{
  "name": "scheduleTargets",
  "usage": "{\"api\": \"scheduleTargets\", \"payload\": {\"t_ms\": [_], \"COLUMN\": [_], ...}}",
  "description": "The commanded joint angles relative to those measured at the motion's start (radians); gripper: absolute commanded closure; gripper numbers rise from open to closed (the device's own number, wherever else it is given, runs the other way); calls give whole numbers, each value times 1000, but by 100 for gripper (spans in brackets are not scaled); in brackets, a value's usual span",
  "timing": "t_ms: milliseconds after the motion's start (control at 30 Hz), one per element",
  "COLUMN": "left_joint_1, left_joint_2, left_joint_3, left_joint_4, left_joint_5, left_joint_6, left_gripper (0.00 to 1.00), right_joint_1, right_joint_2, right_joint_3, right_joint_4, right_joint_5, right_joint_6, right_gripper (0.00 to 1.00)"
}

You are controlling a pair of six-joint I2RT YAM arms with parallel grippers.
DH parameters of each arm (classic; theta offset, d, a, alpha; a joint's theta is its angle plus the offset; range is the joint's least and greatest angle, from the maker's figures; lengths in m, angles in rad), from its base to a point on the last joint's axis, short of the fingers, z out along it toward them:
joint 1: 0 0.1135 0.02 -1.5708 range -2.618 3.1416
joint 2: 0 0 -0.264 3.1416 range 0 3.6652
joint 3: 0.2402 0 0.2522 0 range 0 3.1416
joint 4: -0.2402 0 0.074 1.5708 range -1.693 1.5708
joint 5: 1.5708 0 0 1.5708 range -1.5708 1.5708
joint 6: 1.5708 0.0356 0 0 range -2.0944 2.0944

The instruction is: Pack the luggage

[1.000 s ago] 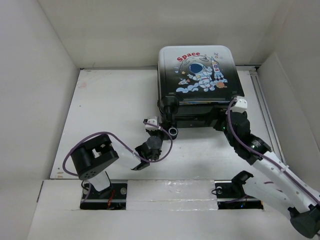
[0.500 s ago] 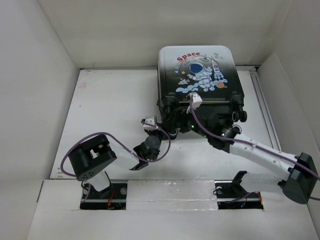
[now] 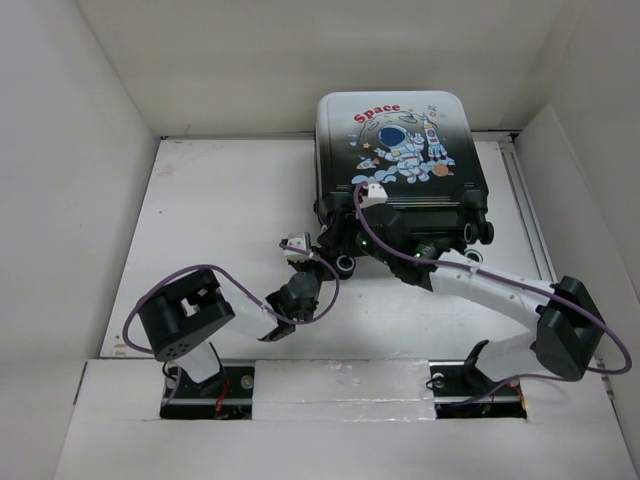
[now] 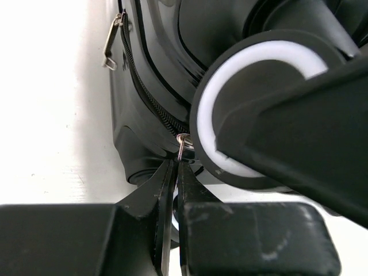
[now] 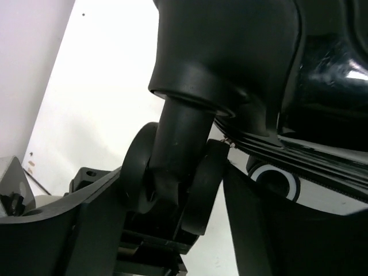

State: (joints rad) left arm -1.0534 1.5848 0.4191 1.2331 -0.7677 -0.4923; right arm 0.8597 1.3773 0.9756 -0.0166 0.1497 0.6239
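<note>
As its wrist view reveals, left end effector [image 4: 176, 167] pinches zipper [image 4: 182, 145].

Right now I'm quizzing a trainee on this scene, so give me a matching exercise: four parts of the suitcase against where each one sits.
Things:
1. zipper ring
2. flat zipper pull
3. caster wheel
4. astronaut print

Places:
A. between the fingers of the right gripper
B. on the luggage shell facing the top camera
C. pinched in the left gripper
D. hanging free on the zipper, untouched

Pairs: 1-C; 2-D; 3-A; 4-B
</note>
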Motion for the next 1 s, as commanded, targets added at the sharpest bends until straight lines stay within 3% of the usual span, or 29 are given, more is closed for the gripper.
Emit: {"api": "scheduleTargets", "payload": {"t_ms": [0,100,167,233,267,300,567,967], "left_joint_1": [18,18,18,18,18,18,36,223], "left_joint_2": [3,3,3,3,3,3,-19,-52], "left_joint_3": [-20,-20,-20,-20,-20,-20,-29,-23], "left_joint_4": [23,23,23,23,23,23,-29,-61], "left_joint_5": [-76,-76,-76,-76,-76,-76,-142,-70], "left_joint_6": [4,4,4,4,4,4,15,1], "left_gripper": [100,100,100,100,100,100,100,100], "right_joint_1": [1,-8,-8,-17,-17,-17,-39,-59], "right_joint_2": [-1,-1,-21,-32,-41,-41,-161,-368], "right_joint_3": [38,29,20,11,11,2,-66,-189], "right_joint_4": [47,26,-2,-17,-26,-40,-51,-95], "right_joint_5": [71,106,120,152,165,175,211,94], "right_joint_6": [22,22,22,22,11,11,-19,-49], "right_gripper": [32,46,67,80,95,100,100,100]}}
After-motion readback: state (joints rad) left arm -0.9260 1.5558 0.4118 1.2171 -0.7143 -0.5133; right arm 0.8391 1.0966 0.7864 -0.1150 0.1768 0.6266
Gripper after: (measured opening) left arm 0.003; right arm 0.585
